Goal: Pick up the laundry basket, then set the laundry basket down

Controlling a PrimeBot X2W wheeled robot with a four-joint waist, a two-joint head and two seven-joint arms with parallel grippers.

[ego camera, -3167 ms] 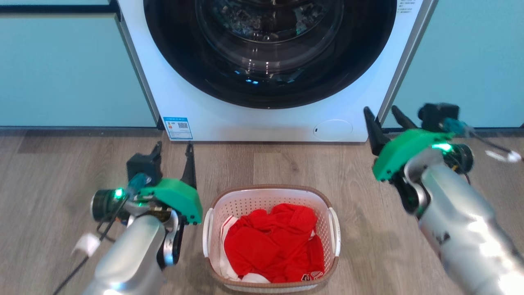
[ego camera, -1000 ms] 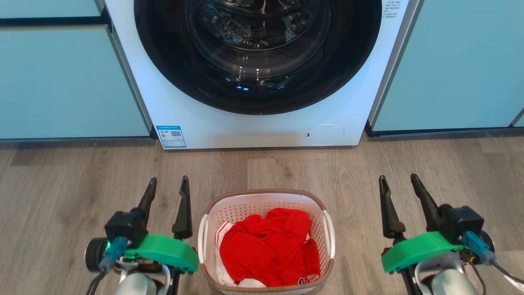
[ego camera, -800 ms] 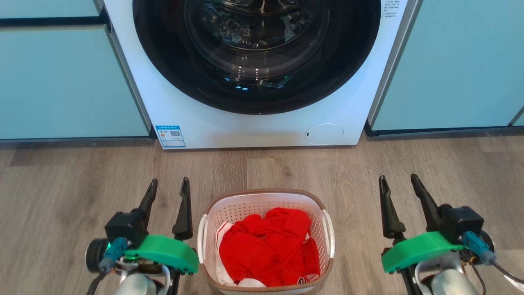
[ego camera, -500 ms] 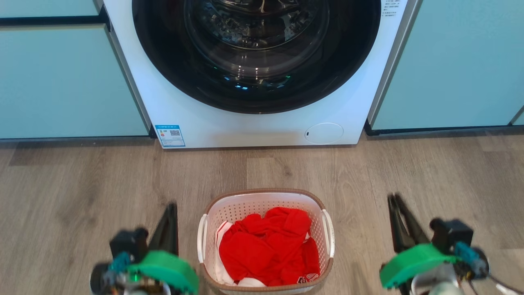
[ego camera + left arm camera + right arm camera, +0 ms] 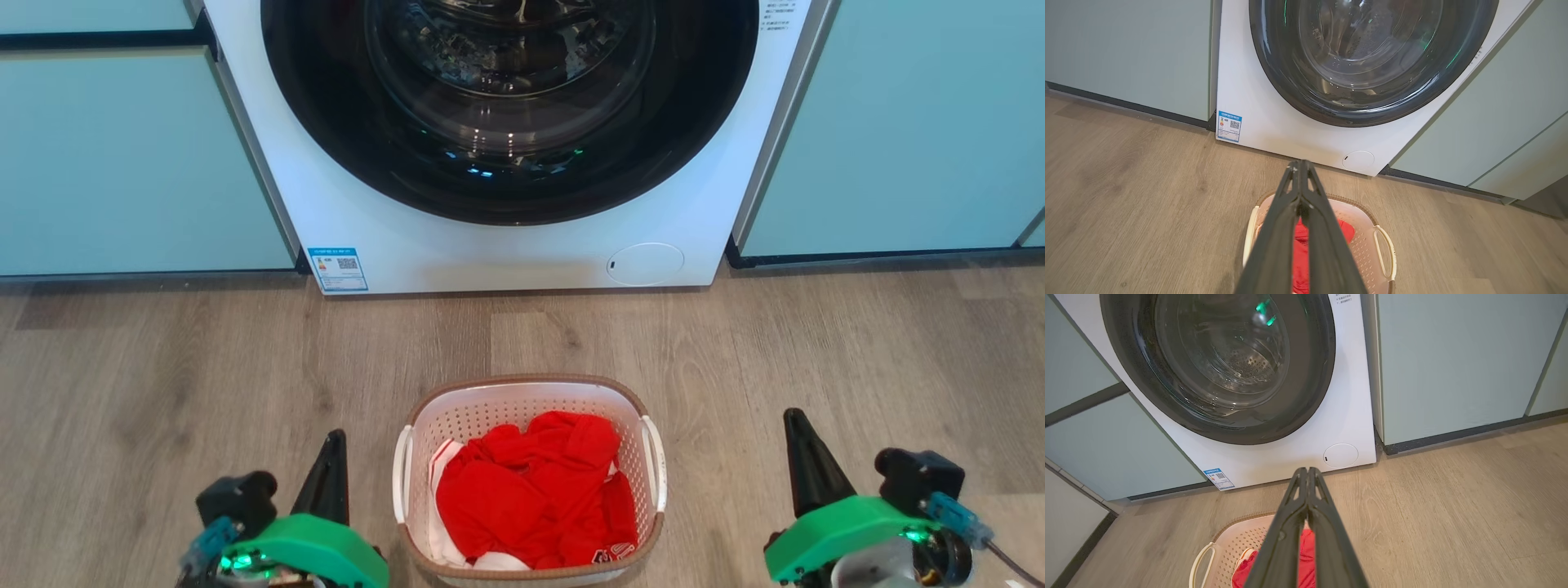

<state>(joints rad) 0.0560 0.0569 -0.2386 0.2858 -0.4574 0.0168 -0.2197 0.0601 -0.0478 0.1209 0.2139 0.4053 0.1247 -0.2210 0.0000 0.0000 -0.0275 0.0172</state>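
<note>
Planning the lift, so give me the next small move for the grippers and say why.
Probably open both: the left gripper and right gripper are shut, each beside the laundry basket and apart from it, while it sits unheld on the floor. Opened, they could then move in on its white side handles.

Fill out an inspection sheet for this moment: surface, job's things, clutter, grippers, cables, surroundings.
Surface: wood-look floor.
Job's things: laundry basket upright on the floor before the washing machine, red clothes inside; no gripper touching it.
Clutter: nothing seen.
Grippers: left gripper shut, close by the basket's left side; right gripper shut, farther off to its right; both empty.
Cables: cable running off the right wrist; blue connector at the left wrist.
Surroundings: front-loading washing machine between pale green cabinets.
</note>
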